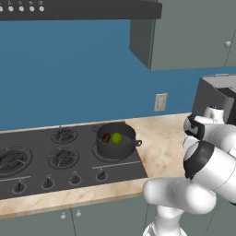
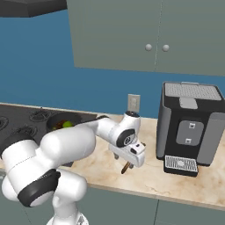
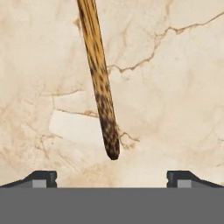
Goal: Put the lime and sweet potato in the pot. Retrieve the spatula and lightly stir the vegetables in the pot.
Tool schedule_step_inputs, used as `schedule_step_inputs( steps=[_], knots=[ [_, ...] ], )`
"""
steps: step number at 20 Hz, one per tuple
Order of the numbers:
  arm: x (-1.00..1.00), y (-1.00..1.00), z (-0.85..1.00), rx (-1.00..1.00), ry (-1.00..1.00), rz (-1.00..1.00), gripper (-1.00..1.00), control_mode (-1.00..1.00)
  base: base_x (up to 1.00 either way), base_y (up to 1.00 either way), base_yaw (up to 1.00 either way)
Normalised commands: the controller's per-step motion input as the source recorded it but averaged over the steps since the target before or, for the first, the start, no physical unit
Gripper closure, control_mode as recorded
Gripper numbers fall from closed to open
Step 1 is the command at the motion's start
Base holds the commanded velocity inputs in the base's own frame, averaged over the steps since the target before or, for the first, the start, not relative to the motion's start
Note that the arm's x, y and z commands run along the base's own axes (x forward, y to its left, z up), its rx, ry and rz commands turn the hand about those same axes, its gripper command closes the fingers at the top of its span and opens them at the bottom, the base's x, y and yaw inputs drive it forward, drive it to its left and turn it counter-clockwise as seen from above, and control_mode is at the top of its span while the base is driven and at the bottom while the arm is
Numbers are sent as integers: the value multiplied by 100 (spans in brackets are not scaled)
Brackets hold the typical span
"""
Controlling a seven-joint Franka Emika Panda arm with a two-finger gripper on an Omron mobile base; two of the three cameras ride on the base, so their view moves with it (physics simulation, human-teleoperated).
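Jaws wide (empty) above spatula [image 3: 99,78]

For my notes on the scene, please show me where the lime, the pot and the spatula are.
lime [image 1: 116,137], left base view, its top.
pot [image 1: 120,146], left base view, front outer wall.
spatula [image 3: 99,83], hand view, middle of the handle.

**Pot loaded, spatula on counter**

Pot [image 1: 115,139]: round, dark grey, two small side handles, upright on the cooktop's back right burner, near the cooktop's right edge. Lime [image 1: 116,138], a yellow-green ball, sits inside it, touching or just beside the reddish-brown sweet potato [image 1: 106,137]. Spatula [image 3: 99,83]: slender mottled brown wooden handle, rounded dark end, lying flat on the marble countertop.
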Motion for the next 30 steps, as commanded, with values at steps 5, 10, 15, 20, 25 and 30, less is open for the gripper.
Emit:
schedule_step_inputs(
  steps=[5,10,15,20,25,30],
  knots=[
    [10,0,-3,-2,3,11,-100,-100,0,0,0],
    [0,-1,-34,2,0,6,-100,-100,0,0,0],
    [8,0,-27,4,-1,5,-100,-100,0,0,0],
    [4,-1,-23,2,-1,2,-100,-100,0,0,0],
    [0,-8,-14,0,0,1,-100,-100,0,0,0],
    [0,-9,-2,0,0,4,-100,-100,0,0,0]
  ],
)
